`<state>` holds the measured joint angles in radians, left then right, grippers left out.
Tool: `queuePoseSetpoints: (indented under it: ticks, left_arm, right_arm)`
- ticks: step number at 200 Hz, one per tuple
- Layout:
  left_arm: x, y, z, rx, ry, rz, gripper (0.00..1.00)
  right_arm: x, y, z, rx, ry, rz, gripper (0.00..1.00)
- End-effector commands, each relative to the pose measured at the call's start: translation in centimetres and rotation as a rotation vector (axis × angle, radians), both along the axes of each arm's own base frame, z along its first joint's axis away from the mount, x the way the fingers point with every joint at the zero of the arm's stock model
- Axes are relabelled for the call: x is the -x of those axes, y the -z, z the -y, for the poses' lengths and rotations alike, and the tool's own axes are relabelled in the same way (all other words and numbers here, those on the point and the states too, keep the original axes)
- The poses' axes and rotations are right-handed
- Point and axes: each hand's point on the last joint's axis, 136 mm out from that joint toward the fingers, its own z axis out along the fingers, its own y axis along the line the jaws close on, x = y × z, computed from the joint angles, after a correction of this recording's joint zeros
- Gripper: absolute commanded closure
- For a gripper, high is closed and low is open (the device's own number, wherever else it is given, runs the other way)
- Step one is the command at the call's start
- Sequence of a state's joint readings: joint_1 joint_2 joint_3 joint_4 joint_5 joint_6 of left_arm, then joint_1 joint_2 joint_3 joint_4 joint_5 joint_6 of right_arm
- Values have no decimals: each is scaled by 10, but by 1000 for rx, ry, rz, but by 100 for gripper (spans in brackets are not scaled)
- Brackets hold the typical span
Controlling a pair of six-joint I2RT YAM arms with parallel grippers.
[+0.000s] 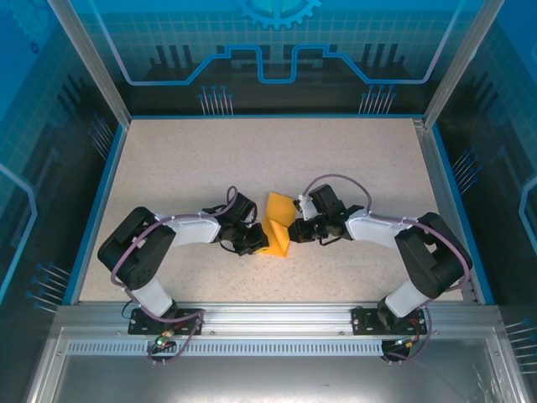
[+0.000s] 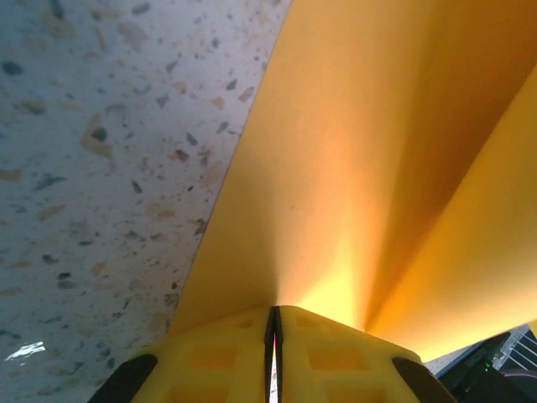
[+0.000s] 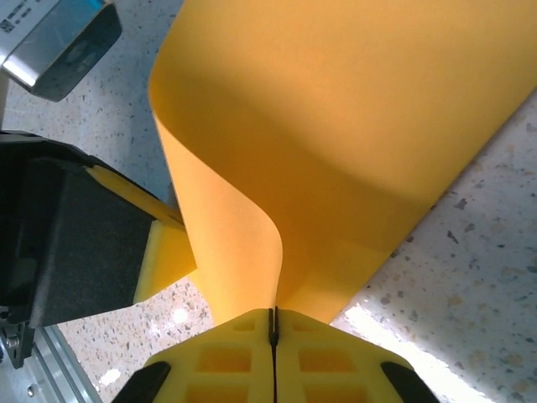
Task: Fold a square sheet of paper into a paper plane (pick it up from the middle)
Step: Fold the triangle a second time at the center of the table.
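L gripper (image 2: 273, 323): pads (image 2: 336, 357) pressed together, pinching one edge of the square sheet of paper (image 2: 352, 168). The sheet fans out from the pad seam toward the upper right of the left wrist view.

R gripper (image 3: 273, 319): pads pressed together, also pinching the sheet. In the right wrist view the paper rises from the seam, bends in a soft S-curve and spreads to the top of frame.

Top view: both grippers meet just below frame centre. The sheet sits between them, partly upright over the table (image 1: 252, 159).

Step (est.): an early fold. The sheet is held at two points and bent over, with no flat crease set and no paper plane outline.

Next move req.: bring the edges into alignment, lay the sheet down and press the fold line. Sync both arms, as uneven pull may tear or slip the paper.

Sheet appearance: thin, plain orange-yellow, matte. Curves are smooth and light glows through near the L pads.
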<state>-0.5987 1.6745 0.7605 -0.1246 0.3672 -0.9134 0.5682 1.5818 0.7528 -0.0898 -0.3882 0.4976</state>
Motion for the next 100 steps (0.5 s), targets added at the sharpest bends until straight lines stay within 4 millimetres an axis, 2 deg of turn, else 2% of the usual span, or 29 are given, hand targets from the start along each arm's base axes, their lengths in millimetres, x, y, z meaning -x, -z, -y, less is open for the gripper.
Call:
queuePoseSetpoints:
  ticks: [1, 100]
  left_arm:
    - [9, 10, -13, -75, 3, -17, 87]
    - [9, 10, -12, -73, 10, -17, 87]
  right_arm:
    - [-9, 3, 7, 45, 28, -14, 94]
    - [-16, 18, 5, 106, -15, -39, 92]
